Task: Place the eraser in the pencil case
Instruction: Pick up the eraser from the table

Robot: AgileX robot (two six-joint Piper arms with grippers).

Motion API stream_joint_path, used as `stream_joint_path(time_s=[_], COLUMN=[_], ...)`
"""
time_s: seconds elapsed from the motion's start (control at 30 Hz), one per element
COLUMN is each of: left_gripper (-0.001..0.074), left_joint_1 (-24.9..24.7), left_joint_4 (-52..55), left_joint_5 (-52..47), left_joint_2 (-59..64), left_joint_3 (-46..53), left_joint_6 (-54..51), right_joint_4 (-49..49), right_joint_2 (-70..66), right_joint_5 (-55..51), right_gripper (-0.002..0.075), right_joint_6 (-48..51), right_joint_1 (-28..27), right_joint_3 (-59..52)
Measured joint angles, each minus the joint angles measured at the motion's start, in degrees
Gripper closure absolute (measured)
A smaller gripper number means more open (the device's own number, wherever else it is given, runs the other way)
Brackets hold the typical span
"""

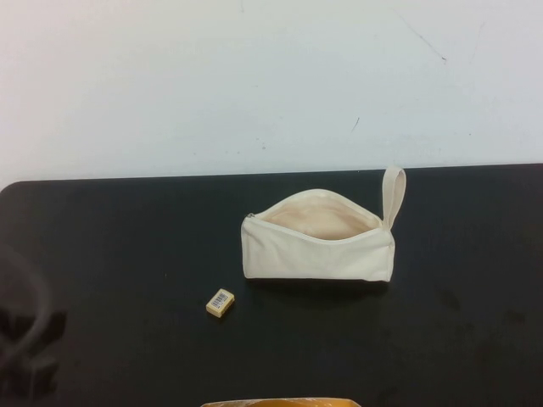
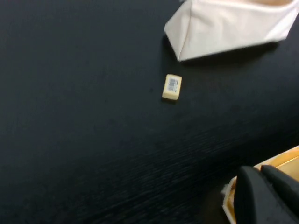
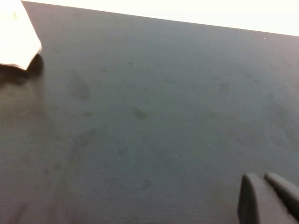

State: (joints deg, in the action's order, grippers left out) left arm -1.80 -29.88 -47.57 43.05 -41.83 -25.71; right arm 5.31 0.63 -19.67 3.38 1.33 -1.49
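Observation:
The eraser (image 1: 220,302), a tiny cream-yellow block with a barcode label, lies flat on the black table in front of and to the left of the pencil case. The pencil case (image 1: 318,242) is a cream-white canvas pouch. It stands unzipped with its beige lining showing and its loop (image 1: 394,191) sticking up at the right end. In the left wrist view the eraser (image 2: 172,87) lies just off the pouch's corner (image 2: 224,28), far from my left gripper (image 2: 259,172), whose fingers are together and empty. My right gripper (image 3: 261,178) is shut and empty over bare table, well away from the pouch's corner (image 3: 16,42).
An orange-yellow object (image 1: 280,403) sits at the table's near edge, under my left gripper in the left wrist view (image 2: 280,161). A dark blurred shape (image 1: 25,339) is at the lower left. The table's far edge (image 1: 271,174) meets a white wall.

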Motion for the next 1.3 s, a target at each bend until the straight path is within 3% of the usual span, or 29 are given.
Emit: stream_joint_path(time_s=[0.17, 0.27, 0.57, 0.73, 0.9, 1.03, 1.2, 1.3], left_gripper=[0.0737, 0.0737, 0.0737, 0.0737, 0.0731, 0.0616, 0.0312, 0.0241], left_joint_1=[-0.50, -3.54, -19.49, -23.79, -24.98, -25.07, -25.07, -25.07], left_joint_4=[1.01, 3.90, 24.03, 29.88, 30.86, 31.29, 31.49, 31.58], left_joint_5=[-0.08, 1.25, 5.19, 3.78, 0.12, -1.44, -0.47, 1.91], left_joint_2=[15.06, 20.83, 33.32, 39.52, 47.21, 53.57, 61.30, 64.59], left_joint_3=[-5.27, -6.47, -13.77, -20.95, -27.79, -31.08, -32.57, -32.62], left_joint_6=[-4.63, -4.39, 12.86, 18.66, 19.74, 19.85, 19.97, 20.34], right_joint_4=[0.00, 0.00, 0.00, 0.00, 0.00, 0.00, 0.00, 0.00], right_joint_2=[0.00, 0.00, 0.00, 0.00, 0.00, 0.00, 0.00, 0.00], right_joint_5=[0.00, 0.00, 0.00, 0.00, 0.00, 0.00, 0.00, 0.00], right_gripper=[0.0727, 0.0727, 0.0727, 0.0727, 0.0727, 0.0727, 0.0727, 0.0727], right_joint_6=[0.00, 0.00, 0.00, 0.00, 0.00, 0.00, 0.00, 0.00], right_joint_1=[0.00, 0.00, 0.00, 0.00, 0.00, 0.00, 0.00, 0.00], right_joint_3=[0.00, 0.00, 0.00, 0.00, 0.00, 0.00, 0.00, 0.00])
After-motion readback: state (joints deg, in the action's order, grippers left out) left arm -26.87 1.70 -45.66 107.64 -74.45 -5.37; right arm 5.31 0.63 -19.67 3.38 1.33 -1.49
